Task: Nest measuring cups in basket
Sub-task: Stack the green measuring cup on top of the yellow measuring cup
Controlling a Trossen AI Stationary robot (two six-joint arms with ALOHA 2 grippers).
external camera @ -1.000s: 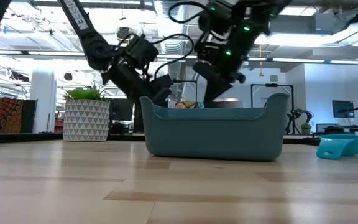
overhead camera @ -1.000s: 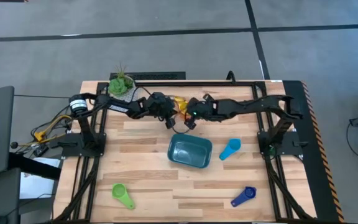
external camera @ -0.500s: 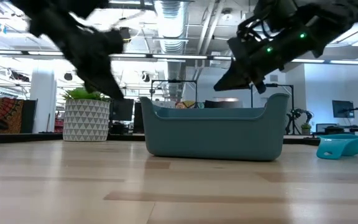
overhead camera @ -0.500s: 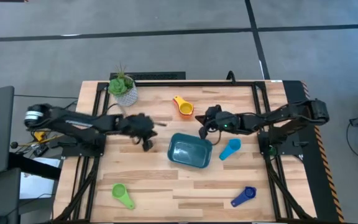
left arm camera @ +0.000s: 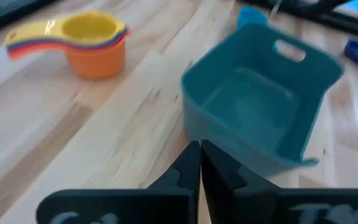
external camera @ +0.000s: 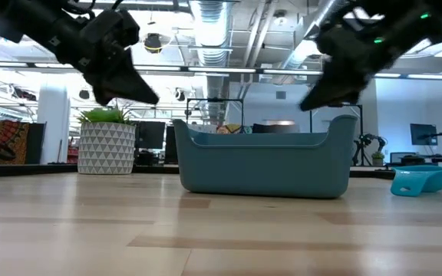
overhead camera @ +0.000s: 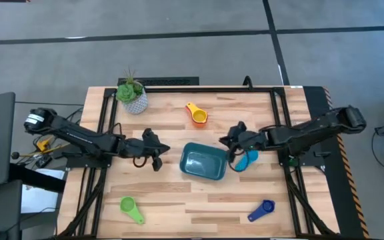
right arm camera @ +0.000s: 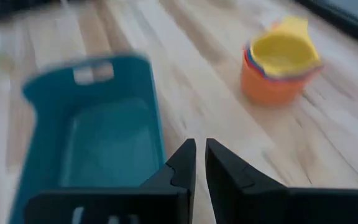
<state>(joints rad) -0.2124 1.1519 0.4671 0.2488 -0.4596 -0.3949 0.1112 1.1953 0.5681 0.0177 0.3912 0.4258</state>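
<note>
Teal basket (overhead camera: 204, 163) empty, mid-table. Left gripper (left arm camera: 200, 163) clenched, holding nothing, beside basket. Right gripper (right arm camera: 200, 160) slightly parted, empty, above light blue cup (overhead camera: 247, 160). Nested orange-yellow cups (overhead camera: 197, 114) behind basket. Risk: narrow parting nudges cup away.

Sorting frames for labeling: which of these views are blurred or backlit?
Right wrist view: motion blur smears the basket and stacked cups. Left wrist view: mildly soft. Low view: bright ceiling lights silhouette both arms. High view: evenly lit, sharp.
</note>
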